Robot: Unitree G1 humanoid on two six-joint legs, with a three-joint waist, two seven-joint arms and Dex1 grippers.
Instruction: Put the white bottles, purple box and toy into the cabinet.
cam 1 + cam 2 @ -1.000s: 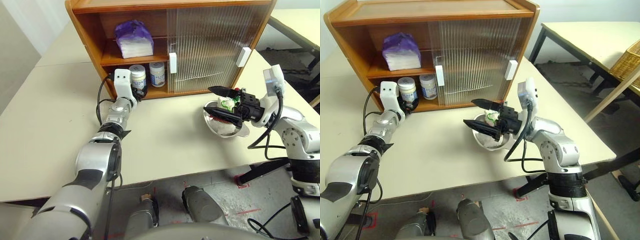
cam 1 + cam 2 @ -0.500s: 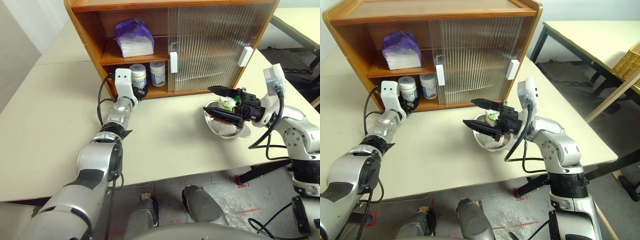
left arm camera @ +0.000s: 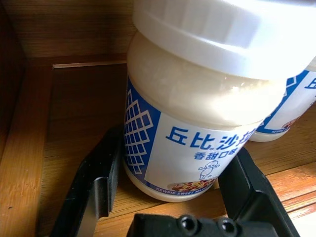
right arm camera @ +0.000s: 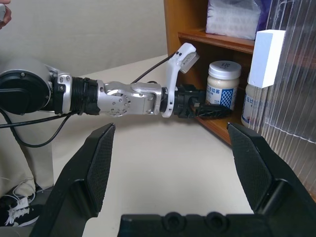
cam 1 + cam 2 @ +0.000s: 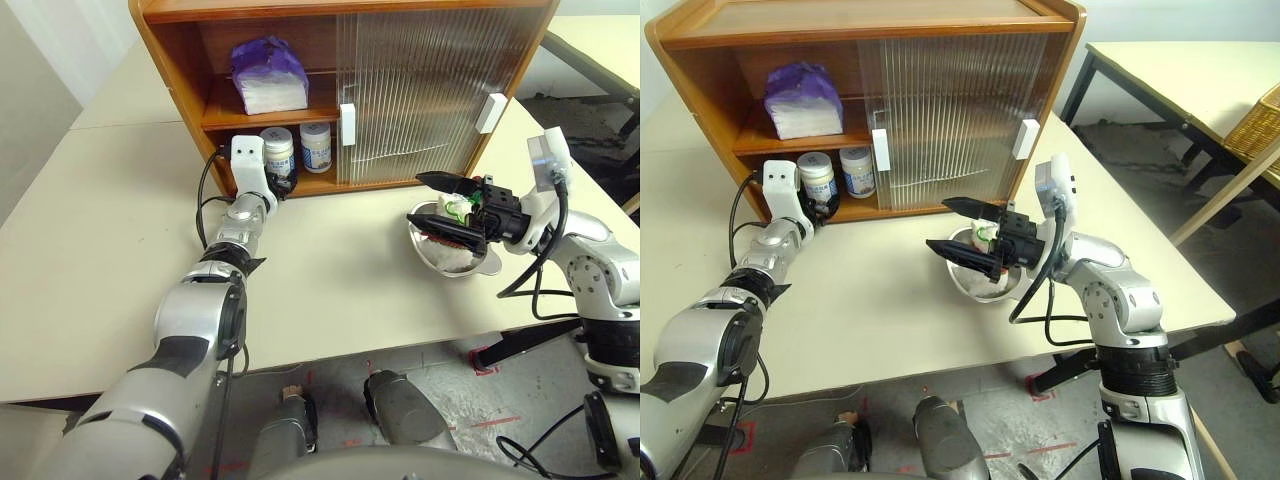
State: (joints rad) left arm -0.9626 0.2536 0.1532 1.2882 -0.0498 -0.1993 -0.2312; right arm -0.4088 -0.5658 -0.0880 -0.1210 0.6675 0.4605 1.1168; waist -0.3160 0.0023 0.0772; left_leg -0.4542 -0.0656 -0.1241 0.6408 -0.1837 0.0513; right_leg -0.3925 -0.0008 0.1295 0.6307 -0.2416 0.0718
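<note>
One cabinet (image 5: 180,75) stands on the table (image 5: 100,240), its left side open and its two ribbed sliding doors (image 5: 430,80) drawn to the right. Two white bottles sit side by side on the cabinet's bottom board: the left bottle (image 5: 277,152) and the right bottle (image 5: 315,146), which stands just beside the door's white handle (image 5: 347,125). One purple box (image 5: 268,78) lies on the upper shelf above them.

The left tool (image 3: 170,190) reaches into the lower compartment, its two black fingers (image 3: 96,182) standing on either side of the left bottle's base; whether they press on it or stand just clear cannot be told, and the bottle rests on the wood.

One steel bowl (image 5: 447,252) sits on the table in front of the closed doors, and the one toy (image 5: 458,208) lies in it, its green and red bits showing. The right tool (image 5: 443,207) hangs just above the bowl, pointing toward the left arm, fingers spread wide and empty.
</note>
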